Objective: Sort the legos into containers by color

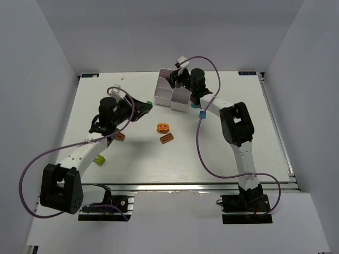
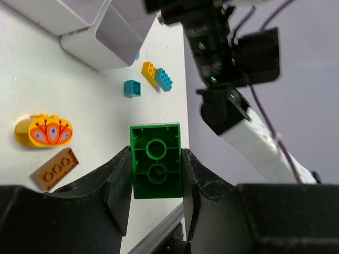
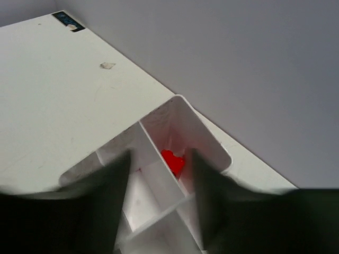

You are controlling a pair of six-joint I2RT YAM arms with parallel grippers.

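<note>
while left gripper (image 2: 156, 172) pinches green brick (image 2: 155, 153), right gripper (image 3: 160, 166) spread — above containers (image 3: 183, 124)

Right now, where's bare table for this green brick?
Freest: the white table's near strip between the left arm and the right arm, short of the flat orange-brown brick; the right edge beyond the right arm; the far-left corner left of the white plastic bins. Crowded: the bins' near corner by the small cyan brick, around the orange oval piece.
</note>
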